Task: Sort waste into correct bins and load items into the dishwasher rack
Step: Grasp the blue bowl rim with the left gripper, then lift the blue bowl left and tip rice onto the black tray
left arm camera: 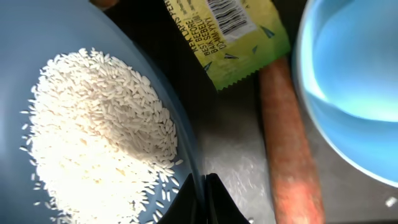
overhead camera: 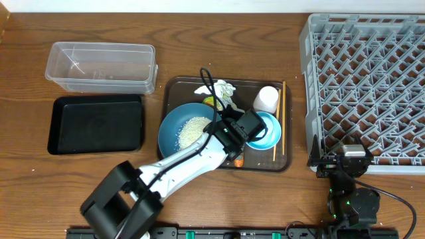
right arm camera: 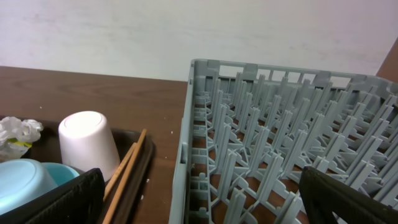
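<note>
Carrot lies plain at the left wrist (overhead, the arm hides most); left fingers pinched together on the blue rice dish's rim, right fingers spread wide and empty.

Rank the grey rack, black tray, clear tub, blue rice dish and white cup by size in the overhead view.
1. grey rack
2. black tray and clear tub: they look about alike, so no ranking between them
3. blue rice dish
4. white cup

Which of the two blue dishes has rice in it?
The large dark blue dish holds the white rice pile; the smaller light blue bowl to its right shows none.
</note>
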